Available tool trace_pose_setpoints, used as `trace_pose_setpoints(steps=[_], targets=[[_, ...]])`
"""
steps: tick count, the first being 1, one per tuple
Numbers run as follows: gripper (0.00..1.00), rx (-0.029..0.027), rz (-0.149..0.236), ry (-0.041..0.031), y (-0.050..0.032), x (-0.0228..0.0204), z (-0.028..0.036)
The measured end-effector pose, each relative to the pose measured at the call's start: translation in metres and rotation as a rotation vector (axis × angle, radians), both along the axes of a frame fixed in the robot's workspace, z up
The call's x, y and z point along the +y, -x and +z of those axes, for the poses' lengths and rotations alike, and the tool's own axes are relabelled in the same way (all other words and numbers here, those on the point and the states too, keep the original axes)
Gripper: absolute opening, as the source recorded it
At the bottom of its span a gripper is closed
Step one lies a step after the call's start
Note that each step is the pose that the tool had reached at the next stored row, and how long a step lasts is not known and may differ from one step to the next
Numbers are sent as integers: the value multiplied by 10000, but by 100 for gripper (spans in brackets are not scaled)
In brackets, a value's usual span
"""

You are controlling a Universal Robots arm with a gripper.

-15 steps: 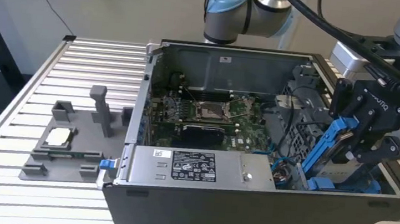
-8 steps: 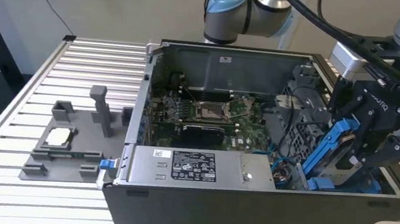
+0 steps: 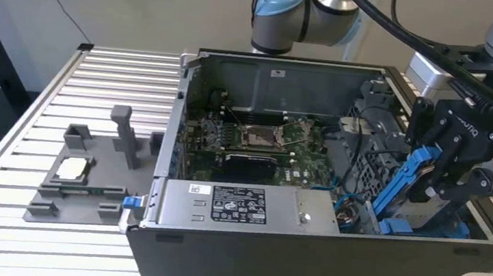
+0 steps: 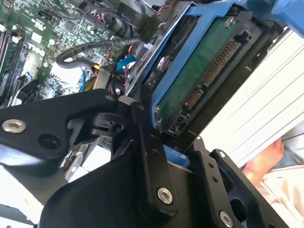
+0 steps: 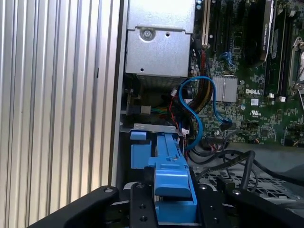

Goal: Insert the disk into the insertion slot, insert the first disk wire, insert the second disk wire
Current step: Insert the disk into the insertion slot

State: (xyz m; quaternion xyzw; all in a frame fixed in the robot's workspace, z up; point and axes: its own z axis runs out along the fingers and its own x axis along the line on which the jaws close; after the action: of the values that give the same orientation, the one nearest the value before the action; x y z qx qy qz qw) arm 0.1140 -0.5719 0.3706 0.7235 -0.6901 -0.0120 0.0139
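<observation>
Step in hand, as I judge it: the disk going into its slot. No wire work shows yet.

- Gripper is clamped on the disk by its blue frame. In the first wrist view the frame sits pinched between the black fingers.
- The disk hangs tilted, lower end down in the case corner at the exterior view's right, at the mouth of the insertion slot. I can't tell how far it is seated.
- The second wrist view shows the disk's green board and connector row facing outward.

To do it well, in my judgement:
- Bring the frame's rails square to the slot walls before pushing, since a tilted frame would likely jam.
- Keep the connector end clear for the wires.
- Press only along the rails.

Around and in the way:
- A blue cable and dark wire bundles loop just beside the slot mouth and could snag.
- The grey power box is near.
- The motherboard lies behind it.
- A grey parts tray sits well apart on the slatted table.
- What looks like a person's hand is past the case edge.
</observation>
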Motion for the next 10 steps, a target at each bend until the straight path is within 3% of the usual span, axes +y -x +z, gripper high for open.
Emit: trace_pose_setpoints(steps=[1,7,10], targets=[[33,0,-1,-1,0,0,-1],[33,-1,0,-3,0,1,-5],[33,-2,0,-78,0,9,-5]])
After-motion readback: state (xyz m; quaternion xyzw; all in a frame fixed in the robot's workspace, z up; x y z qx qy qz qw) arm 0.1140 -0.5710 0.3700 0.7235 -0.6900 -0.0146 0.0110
